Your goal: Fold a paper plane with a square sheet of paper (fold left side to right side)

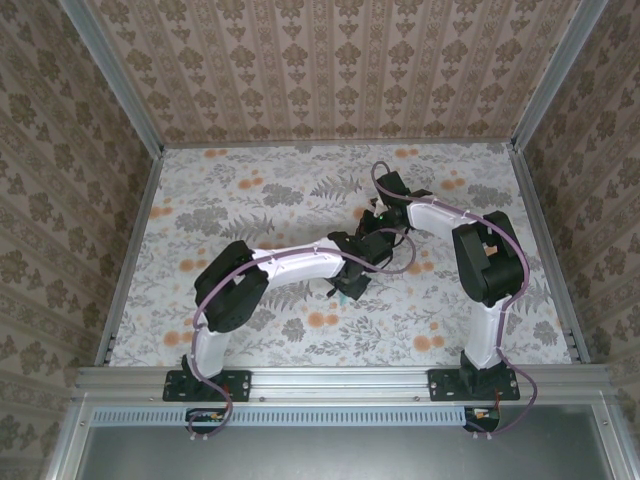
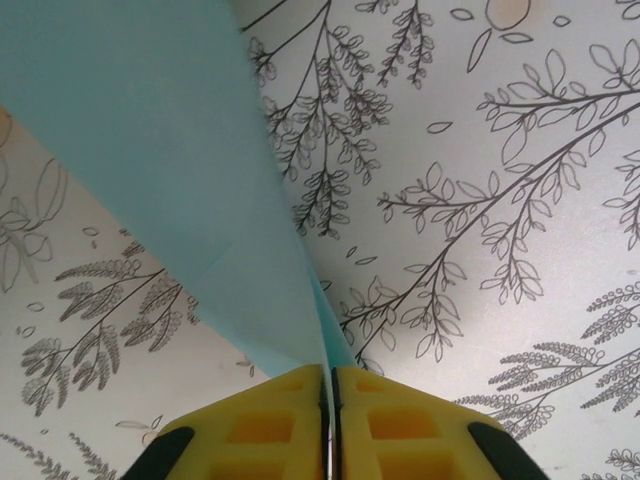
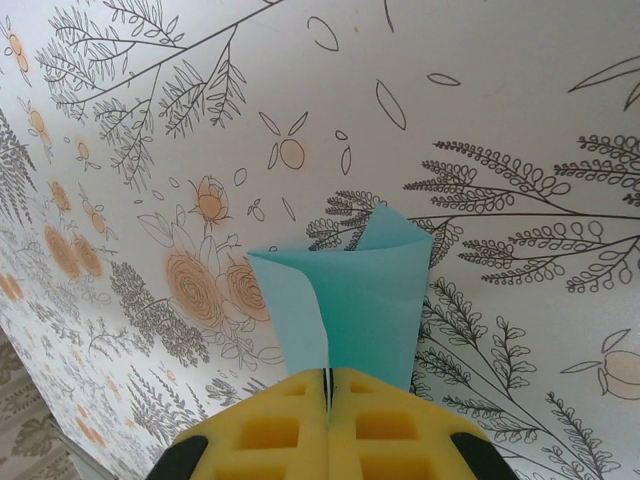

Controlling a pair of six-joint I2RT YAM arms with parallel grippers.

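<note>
Turquoise sheet of paper [image 2: 150,150] (plain-faced) is held above the floral tabletop [image 2: 500,250], left jaws opening around one edge, right jaws clenched on another part, where it curls.

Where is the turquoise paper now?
In the wrist views the sheet of paper is loose between the left gripper's opening fingers and pinched in the right gripper, over the middle of the table.

Top external: high, behind arm bases [image 1: 208,383], looking down. Wrist cameras: close behind own fingers [image 2: 260,425] [image 3: 270,430], apparently sharing paper [image 2: 150,150] [image 3: 370,300].
</note>
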